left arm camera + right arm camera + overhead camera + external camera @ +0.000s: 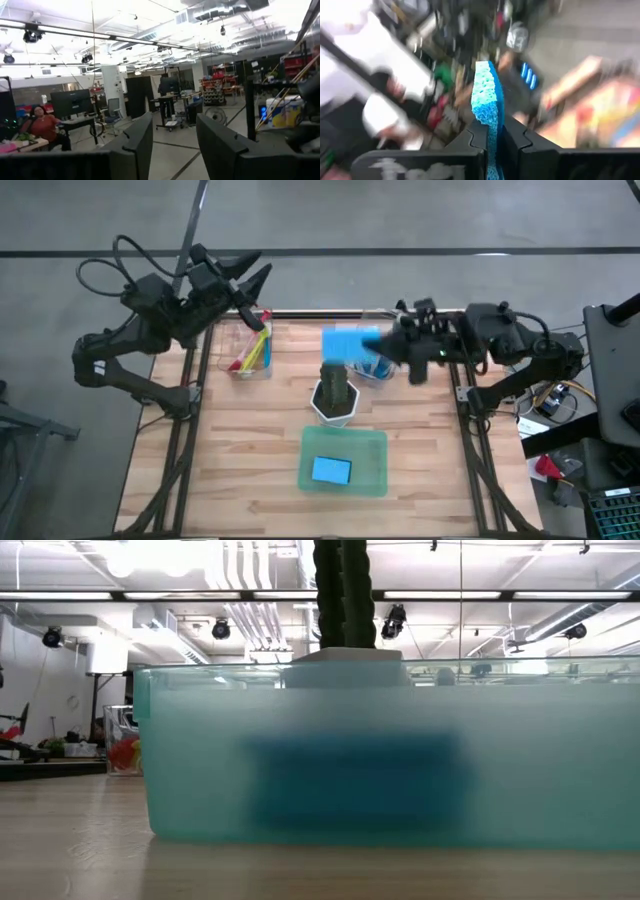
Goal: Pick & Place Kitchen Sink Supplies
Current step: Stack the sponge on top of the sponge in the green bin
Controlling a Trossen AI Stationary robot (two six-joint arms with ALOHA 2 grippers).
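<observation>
My right gripper [388, 350] is over the table's far middle, shut on a flat blue sponge [346, 344] held above the plant and a clear bin. A second blue sponge [331, 470] lies flat in the green tray [372, 442] near the table's near middle; in the low view it shows blurred [352, 780] through the tray wall. Yellow, red and blue brushes [255, 348] stand tilted in a clear bin at the far left. Blue-liquid bottles [378, 368] sit in a clear bin below the held sponge. My left gripper [252, 278] is open, raised past the table's far-left edge. My right gripper pinches the blue sponge by one end [492, 131] between its two fingers [476, 135], which press on its two broad faces. The fingers come about level from the table's right. The sponge is lifted clear and sticks out past the fingertips toward the table's left.
A dark green plant in a white pot [335, 395] stands mid-table between the held sponge and the green tray [200, 740]. The brush bin [122, 752] is at the far left. Bare wooden table lies to the left and right of the tray.
</observation>
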